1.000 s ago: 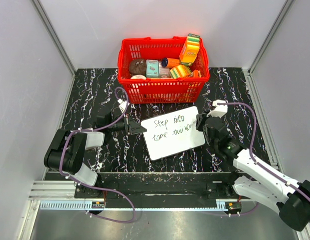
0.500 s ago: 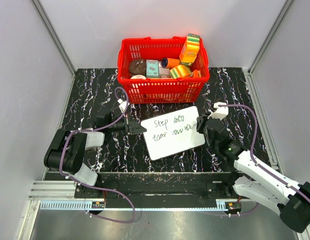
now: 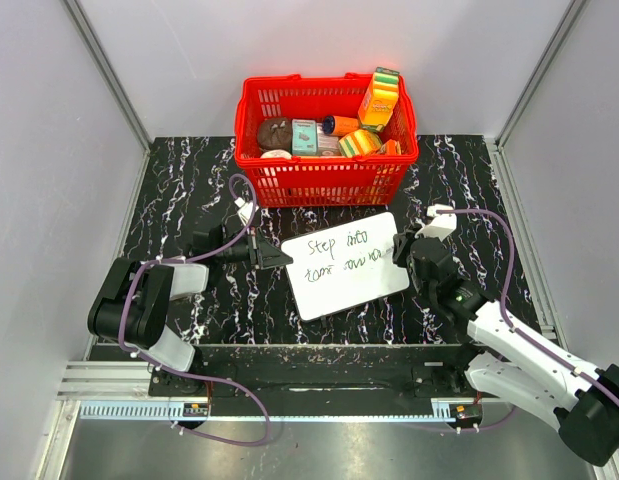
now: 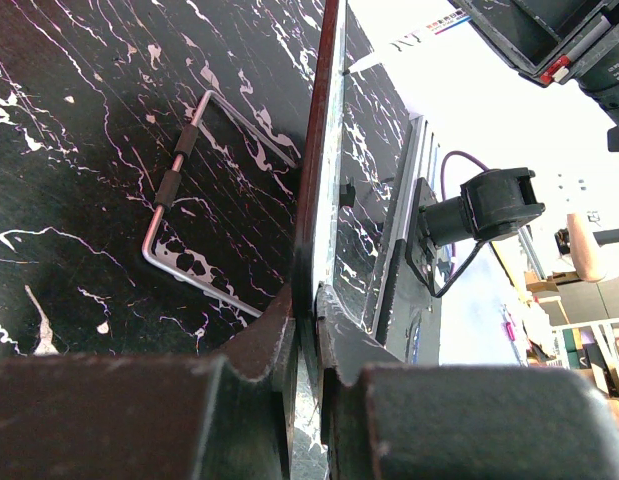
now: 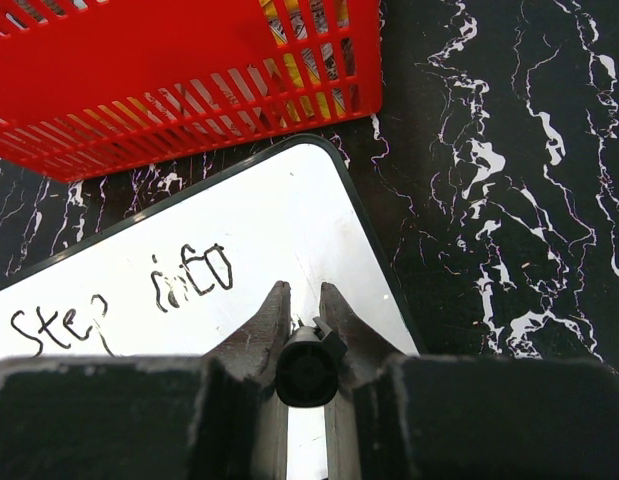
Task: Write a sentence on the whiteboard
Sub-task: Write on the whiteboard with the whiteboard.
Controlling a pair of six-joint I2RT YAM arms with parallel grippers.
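Note:
The whiteboard [image 3: 347, 266] lies tilted on the black marble table, in front of the red basket. The sentence [image 3: 339, 255] runs across it in two black lines, "Step into" above a less legible line. My left gripper [image 3: 277, 256] is shut on the whiteboard's left edge; the left wrist view shows the board edge-on [image 4: 319, 150] between the jaws. My right gripper [image 3: 401, 247] is shut on a black marker [image 5: 308, 364] over the board's right end. In the right wrist view the words "Step into" [image 5: 119, 295] show on the board [image 5: 289, 230].
A red basket [image 3: 327, 180] full of groceries stands just behind the board. A metal wire stand [image 4: 189, 210] shows in the left wrist view. Grey walls close in the table on three sides.
My right gripper with the marker has hardly moved since a second ago. The left arm and the board have not moved.

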